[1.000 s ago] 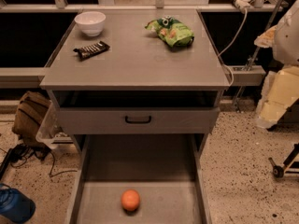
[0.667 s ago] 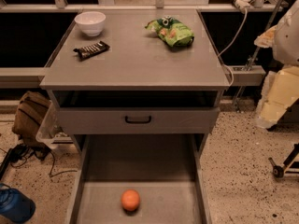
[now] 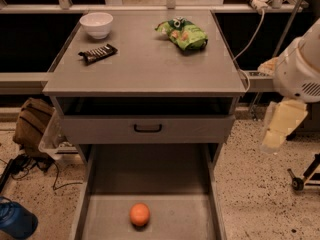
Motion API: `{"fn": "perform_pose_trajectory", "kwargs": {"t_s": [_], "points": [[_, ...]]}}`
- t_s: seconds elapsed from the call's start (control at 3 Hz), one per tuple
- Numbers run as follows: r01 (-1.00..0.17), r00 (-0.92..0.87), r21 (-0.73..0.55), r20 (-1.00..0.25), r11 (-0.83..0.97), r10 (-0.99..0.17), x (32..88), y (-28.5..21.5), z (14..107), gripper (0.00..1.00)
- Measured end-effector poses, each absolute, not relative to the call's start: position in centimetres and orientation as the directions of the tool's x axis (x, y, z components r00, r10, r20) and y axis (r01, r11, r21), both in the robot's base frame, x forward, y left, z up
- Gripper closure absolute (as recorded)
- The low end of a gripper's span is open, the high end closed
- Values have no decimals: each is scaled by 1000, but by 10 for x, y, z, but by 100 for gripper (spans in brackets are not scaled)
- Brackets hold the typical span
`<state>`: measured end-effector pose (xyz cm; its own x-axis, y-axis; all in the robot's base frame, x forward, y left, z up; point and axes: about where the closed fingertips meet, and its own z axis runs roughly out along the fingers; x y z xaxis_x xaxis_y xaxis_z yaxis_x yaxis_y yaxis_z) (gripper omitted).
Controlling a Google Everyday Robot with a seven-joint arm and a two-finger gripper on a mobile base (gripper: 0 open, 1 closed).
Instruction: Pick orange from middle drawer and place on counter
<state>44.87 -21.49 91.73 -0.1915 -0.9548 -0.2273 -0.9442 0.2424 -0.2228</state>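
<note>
Because the wide grey metal middle drawer (image 3: 150,176) stands pulled out at the bottom centre of the frame, the small round orange fruit (image 3: 139,214) lies exposed on its flat floor, well apart from the pale robot gripper (image 3: 280,129) hanging at the right edge beside the cabinet. The flat matte grey counter (image 3: 150,66) above offers bare room, likely for setting the orange down. The gripper is fully open and holds nothing, and the drawer's near end is cut off by the frame's bottom edge.
</note>
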Motion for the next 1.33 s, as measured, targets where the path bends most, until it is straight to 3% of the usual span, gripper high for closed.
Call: {"fn": "perform_pose_trajectory", "kwargs": {"t_s": [0.67, 1.33], "points": [[-950, -159, -229, -236, 214, -959, 459, -212, 865, 0], [-968, -110, -162, -404, 189, -908, 439, -165, 779, 0]]}}
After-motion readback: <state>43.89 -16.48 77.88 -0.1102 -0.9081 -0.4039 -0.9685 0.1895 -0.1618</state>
